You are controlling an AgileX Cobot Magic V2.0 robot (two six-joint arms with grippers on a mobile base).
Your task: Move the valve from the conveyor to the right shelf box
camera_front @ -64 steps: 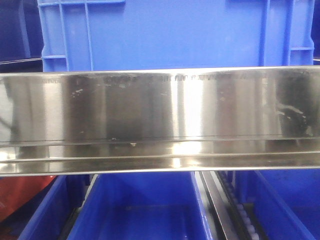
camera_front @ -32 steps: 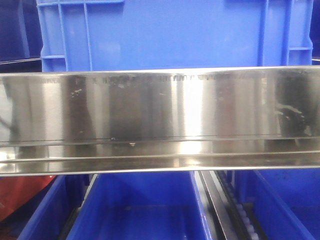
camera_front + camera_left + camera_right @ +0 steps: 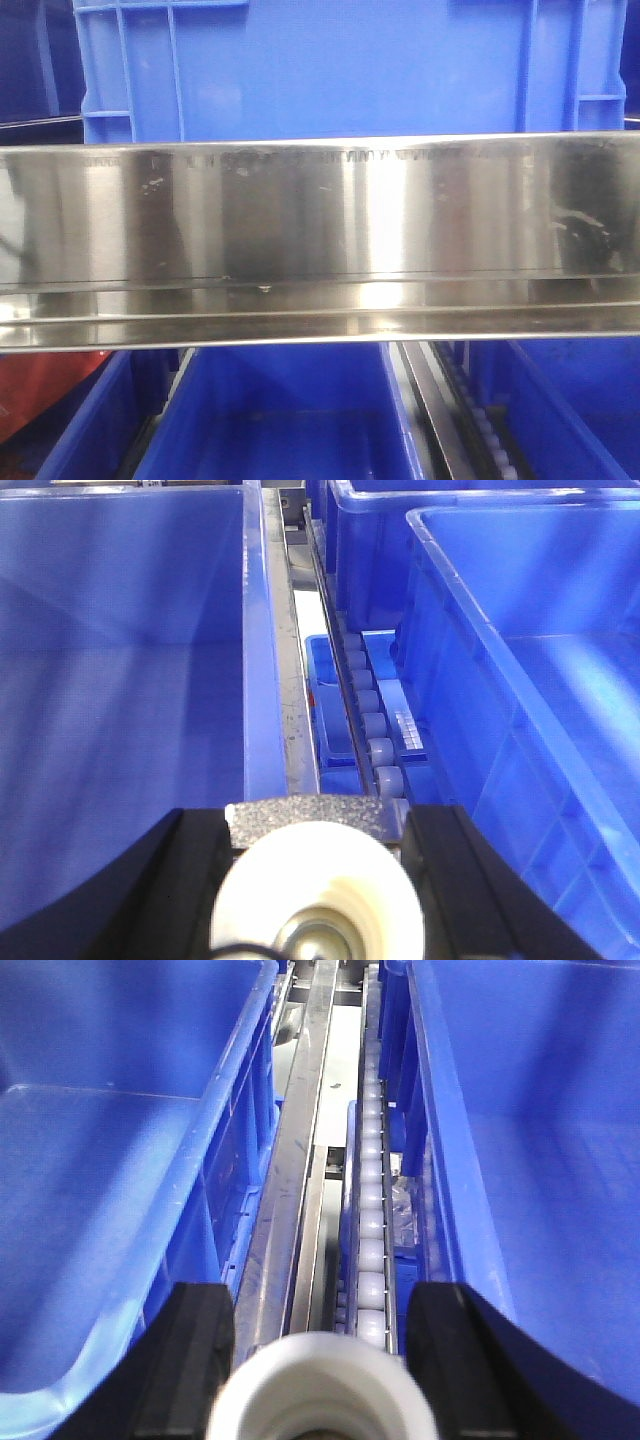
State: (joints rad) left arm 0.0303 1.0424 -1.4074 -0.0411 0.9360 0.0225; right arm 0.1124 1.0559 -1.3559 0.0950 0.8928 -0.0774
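surroundings: right shelf (image 3: 320,230) rail spans the front view, blocking sight between the blue crate (image 3: 330,65) above and the blue bins (image 3: 280,420) below; red object (image 3: 40,390) at lower left
roller track (image 3: 372,1210): white rollers in a steel channel between two bins
left fingers (image 3: 190,880): dark, holding no valve; round white cap, silvery centre; grey speckled pad (image 3: 300,815) just behind
right fingers (image 3: 195,1360): dark, holding no valve; white cap over the gap between bins
materials: mirror-like steel; glossy ribbed plastic
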